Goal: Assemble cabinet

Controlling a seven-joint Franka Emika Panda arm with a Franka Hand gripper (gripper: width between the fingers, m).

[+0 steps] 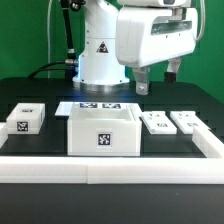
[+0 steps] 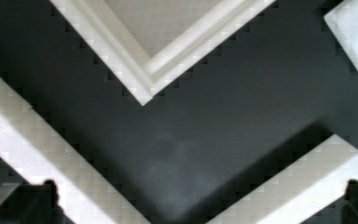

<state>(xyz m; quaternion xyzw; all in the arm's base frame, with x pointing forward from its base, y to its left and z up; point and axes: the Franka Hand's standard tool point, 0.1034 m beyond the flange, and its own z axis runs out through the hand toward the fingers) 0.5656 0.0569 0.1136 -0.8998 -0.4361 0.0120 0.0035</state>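
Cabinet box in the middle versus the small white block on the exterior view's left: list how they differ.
Size: the cabinet box is far bigger than the small block. Shape: the cabinet box is open-topped and hollow; the small block looks closed. Place: the cabinet box sits mid-table, the small block apart from it toward the exterior view's left. Shared: both are white, carry a black-and-white marker tag and rest on the black table.

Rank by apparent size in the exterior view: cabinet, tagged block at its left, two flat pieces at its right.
1. cabinet
2. tagged block, narrowly
3. inner flat piece and outer flat piece: alike, unranked
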